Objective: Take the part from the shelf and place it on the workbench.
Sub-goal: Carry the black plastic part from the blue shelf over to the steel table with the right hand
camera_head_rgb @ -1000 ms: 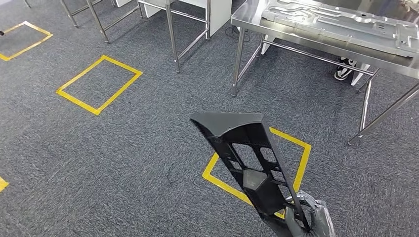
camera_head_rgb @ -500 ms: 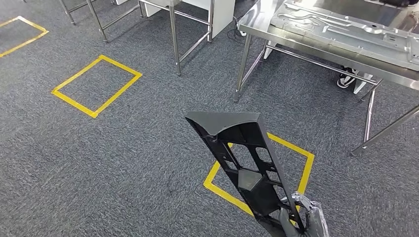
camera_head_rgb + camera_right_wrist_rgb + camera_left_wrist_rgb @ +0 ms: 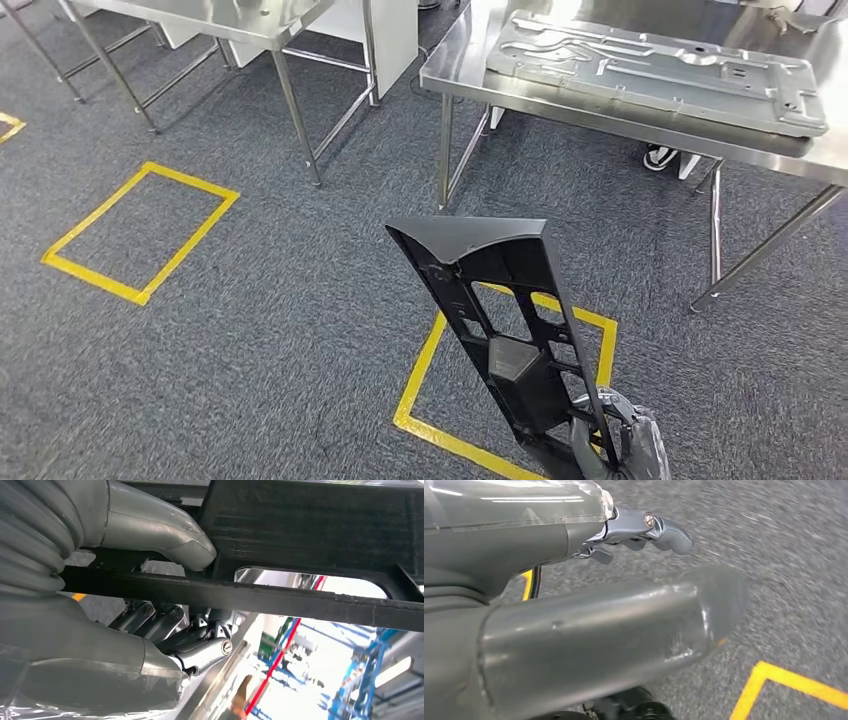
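Note:
My right hand (image 3: 610, 447) grips the narrow lower end of a long black plastic part (image 3: 500, 310) with cut-out windows, held upright and leaning left in the head view. In the right wrist view the thumb (image 3: 165, 532) presses on the part's black frame (image 3: 300, 597) and the fingers (image 3: 200, 652) curl under it. The steel workbench (image 3: 640, 110) stands ahead at the upper right, carrying a large grey metal panel (image 3: 660, 65). My left hand (image 3: 644, 530) hangs over the carpet with nothing in it, fingers loosely curled.
A second steel table (image 3: 230, 20) stands at the upper left. Yellow tape squares (image 3: 140, 230) (image 3: 430, 370) mark the grey carpet. A person's shoe (image 3: 657, 157) shows under the workbench. The workbench legs (image 3: 445, 150) stand close ahead.
The whole view has shifted: the workbench and the tables have come nearer and slid left, so the camera moved. The part stays in my right hand's grip, held the same way.

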{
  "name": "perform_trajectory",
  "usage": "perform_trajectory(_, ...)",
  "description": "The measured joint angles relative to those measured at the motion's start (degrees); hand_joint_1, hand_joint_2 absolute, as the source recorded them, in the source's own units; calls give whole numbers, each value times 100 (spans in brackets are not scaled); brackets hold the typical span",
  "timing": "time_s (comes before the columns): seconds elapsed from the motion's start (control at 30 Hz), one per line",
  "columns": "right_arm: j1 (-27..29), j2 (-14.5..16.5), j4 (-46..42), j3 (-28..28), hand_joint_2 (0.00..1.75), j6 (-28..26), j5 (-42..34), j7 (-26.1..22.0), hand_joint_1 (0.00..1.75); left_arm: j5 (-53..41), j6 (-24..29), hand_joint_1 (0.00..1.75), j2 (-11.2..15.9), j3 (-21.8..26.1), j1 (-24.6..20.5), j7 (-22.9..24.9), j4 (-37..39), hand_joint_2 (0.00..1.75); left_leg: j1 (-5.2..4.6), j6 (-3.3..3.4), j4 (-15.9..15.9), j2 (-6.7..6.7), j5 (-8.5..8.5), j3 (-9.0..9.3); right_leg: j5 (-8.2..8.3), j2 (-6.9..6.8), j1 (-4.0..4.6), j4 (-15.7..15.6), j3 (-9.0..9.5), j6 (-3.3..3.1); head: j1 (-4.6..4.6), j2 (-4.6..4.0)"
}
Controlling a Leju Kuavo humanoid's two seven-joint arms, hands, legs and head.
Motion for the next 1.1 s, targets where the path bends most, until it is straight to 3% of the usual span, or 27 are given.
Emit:
perform_trajectory(0.1,-1,-1,1,5,175,2,-3,0,175,2,3,0,4,46,61,16,8,0,8,55,-739,-314,1463,-183,-226,192,-10,39,180,85,1,0)
perform_trajectory(0.13,1,-2,-1,8,175,3,-3,-1,175,5,4,0,6,65,72,23,10,0,2,104,-836,-367,1778,-195,-282,259,-18,44,191,124,1,0)
perform_trajectory(0.17,2,-1,-3,9,175,3,-4,-1,175,8,5,0,7,79,66,25,11,0,-14,162,-854,-342,1847,-183,-321,322,-25,34,202,164,0,0)
perform_trajectory(0.2,8,3,-6,9,175,2,-3,-1,175,10,3,0,3,87,45,24,10,0,-11,215,-872,-281,1840,-149,-356,355,-34,7,213,202,-1,0)
perform_trajectory(0.23,14,8,-8,10,175,2,1,-1,175,12,-2,0,-3,92,22,17,10,0,-6,261,-912,-228,1823,-114,-388,277,-35,16,221,232,-1,0)
perform_trajectory(0.3,1,15,-11,12,175,2,8,-3,175,11,-15,0,-13,109,-4,15,9,0,8,346,-1014,-109,1784,-7,-554,-70,-27,354,63,291,0,0)
perform_trajectory(0.33,-7,16,-11,15,175,3,14,-4,175,9,-23,0,-13,122,0,20,10,0,4,375,-1040,-45,1747,52,-674,-265,-26,696,-139,316,1,0)
perform_trajectory(0.4,-9,21,-10,22,175,3,29,-4,175,4,-32,0,-13,152,20,34,11,0,-2,398,-1058,99,1657,159,-819,-410,-44,1370,-621,351,1,0)
perform_trajectory(0.43,5,23,-9,27,175,4,39,-3,175,4,-34,0,-14,169,26,39,11,0,-4,400,-1058,168,1607,216,-753,-429,-48,1501,-775,358,1,0)
perform_trajectory(0.47,16,24,-9,30,175,4,49,-2,175,3,-34,0,-15,186,30,42,11,0,-6,397,-1058,236,1556,280,-574,-449,-49,1420,-824,356,1,0)
perform_trajectory(0.5,24,24,-9,32,175,4,58,0,175,2,-34,0,-19,202,31,42,11,0,-8,390,-1060,301,1505,352,-310,-502,-42,1138,-764,339,1,0)
perform_trajectory(0.57,19,25,-9,34,175,4,68,3,175,-1,-34,0,-28,221,31,42,11,0,-26,351,-1062,411,1404,478,121,-768,18,423,-527,270,3,0)
perform_trajectory(0.63,7,26,-11,36,175,3,80,5,175,-9,-35,0,-34,230,30,44,11,0,-50,290,-1079,516,1330,558,217,-925,79,80,-404,208,2,0)
perform_trajectory(0.7,16,26,-15,37,175,2,93,11,175,-31,-36,0,-36,234,18,46,10,0,-69,229,-1115,653,1285,632,204,-794,76,40,-388,167,-1,0)
perform_trajectory(0.73,31,26,-16,38,175,2,99,15,175,-44,-36,0,-38,235,9,48,10,0,-67,192,-1104,640,1253,660,217,-720,57,9,-370,146,1,0)
perform_trajectory(0.8,40,24,-19,44,175,1,115,23,175,-69,-37,0,-46,237,0,55,9,0,-56,119,-832,409,1057,579,249,-579,11,-54,-328,95,-1,0)
perform_trajectory(0.87,31,14,-19,54,175,-20,159,40,175,-96,-47,0,-50,248,24,70,9,0,-37,81,-151,132,723,246,249,-466,1,-64,-319,53,-2,0)
perform_trajectory(0.93,42,5,-17,61,175,-79,256,64,175,-122,-75,0,-51,264,54,84,9,0,-34,70,385,61,603,-76,224,-356,2,-54,-309,31,-2,0)
perform_trajectory(0.97,52,4,-17,67,175,-109,306,72,175,-134,-90,0,-54,270,60,87,9,0,-32,72,374,51,712,-114,204,-307,2,-46,-294,34,-2,0)
perform_trajectory(1.0,59,4,-17,74,175,-132,347,75,175,-148,-102,0,-55,274,62,90,9,0,-29,81,152,48,915,-49,178,-271,2,-35,-271,44,-2,0)
perform_trajectory(1.03,64,4,-17,84,175,-149,377,77,175,-161,-109,0,-56,276,60,92,9,0,-27,100,-213,43,1148,93,146,-245,1,-23,-244,60,-2,0)
perform_trajectory(1.1,65,4,-17,105,175,-183,415,82,175,-184,-120,0,-57,281,44,98,9,0,-48,169,-851,25,1378,360,79,-216,15,-4,-198,119,-1,0)
